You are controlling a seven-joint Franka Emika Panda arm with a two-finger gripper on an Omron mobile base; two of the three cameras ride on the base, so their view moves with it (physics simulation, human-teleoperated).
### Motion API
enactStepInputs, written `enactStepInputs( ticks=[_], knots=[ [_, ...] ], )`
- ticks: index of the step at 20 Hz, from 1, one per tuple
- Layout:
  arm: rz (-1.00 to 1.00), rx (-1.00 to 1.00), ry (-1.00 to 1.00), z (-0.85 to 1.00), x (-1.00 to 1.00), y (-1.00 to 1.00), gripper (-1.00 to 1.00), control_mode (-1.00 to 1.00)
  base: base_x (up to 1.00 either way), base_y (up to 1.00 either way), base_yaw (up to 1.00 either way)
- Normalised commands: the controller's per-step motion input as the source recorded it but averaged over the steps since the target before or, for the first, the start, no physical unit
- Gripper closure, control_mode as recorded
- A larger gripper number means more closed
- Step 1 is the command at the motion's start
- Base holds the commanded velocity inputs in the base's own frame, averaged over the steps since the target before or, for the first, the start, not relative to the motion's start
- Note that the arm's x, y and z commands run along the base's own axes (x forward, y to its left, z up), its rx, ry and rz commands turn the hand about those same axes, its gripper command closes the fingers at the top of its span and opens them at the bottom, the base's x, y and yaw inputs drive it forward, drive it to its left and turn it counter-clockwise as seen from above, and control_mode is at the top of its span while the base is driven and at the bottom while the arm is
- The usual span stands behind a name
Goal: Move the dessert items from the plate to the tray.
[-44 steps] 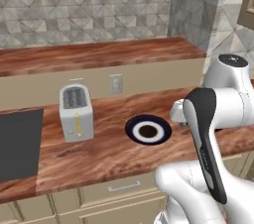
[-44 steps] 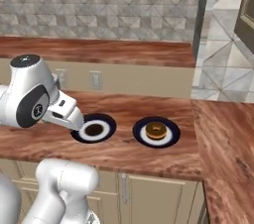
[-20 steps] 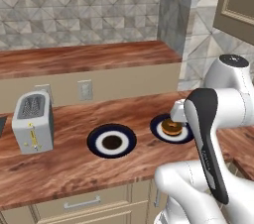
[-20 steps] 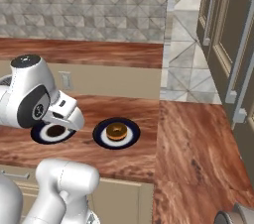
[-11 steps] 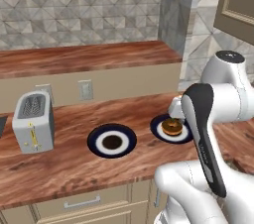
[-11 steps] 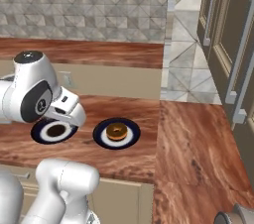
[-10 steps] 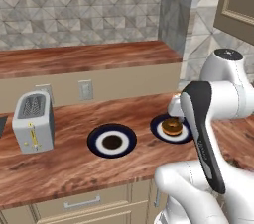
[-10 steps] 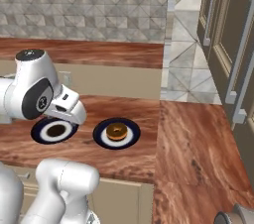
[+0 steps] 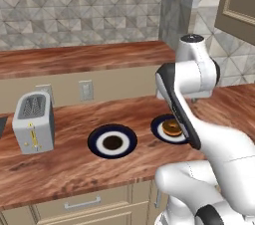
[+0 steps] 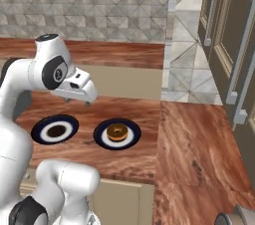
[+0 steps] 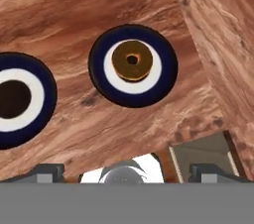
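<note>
A golden-brown ring doughnut (image 11: 132,60) lies on a navy-rimmed white plate (image 11: 99,85), also seen as the doughnut (image 9: 172,128) (image 10: 117,132) on the right-hand plate (image 10: 102,139). To its left, a second such plate (image 9: 94,142) (image 10: 40,128) (image 11: 39,119) is empty, with a dark brown round centre (image 9: 112,142) (image 10: 55,130) (image 11: 12,99). My gripper (image 10: 77,100) (image 11: 128,171) hangs open above the counter, near the plates and touching nothing, its fingertips (image 11: 47,171) wide apart. The tray is mostly out of view.
A silver toaster (image 9: 34,122) stands at the left of the wooden counter (image 9: 64,164). A raised back ledge (image 9: 79,57) runs behind, with outlets (image 9: 85,90) below it. The counter turns a corner at the right, beside tall cabinet doors (image 10: 239,69).
The whole view shifted left early on as the base drove right, bringing the doughnut plate into view. Since then the view has held still, and the arm has lifted and swung its hand over the plates.
</note>
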Motion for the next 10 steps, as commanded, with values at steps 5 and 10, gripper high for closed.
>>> enactStepInputs(
  ticks=[5,10],
  knots=[
    [-0.03,-0.01,0.0,-0.39,1.0,-0.17,-1.0,-1.0,0.0,0.0,0.0],
    [0.0,0.04,0.0,-0.37,0.81,-0.23,-1.0,-1.0,0.0,0.0,0.0]
  ],
)
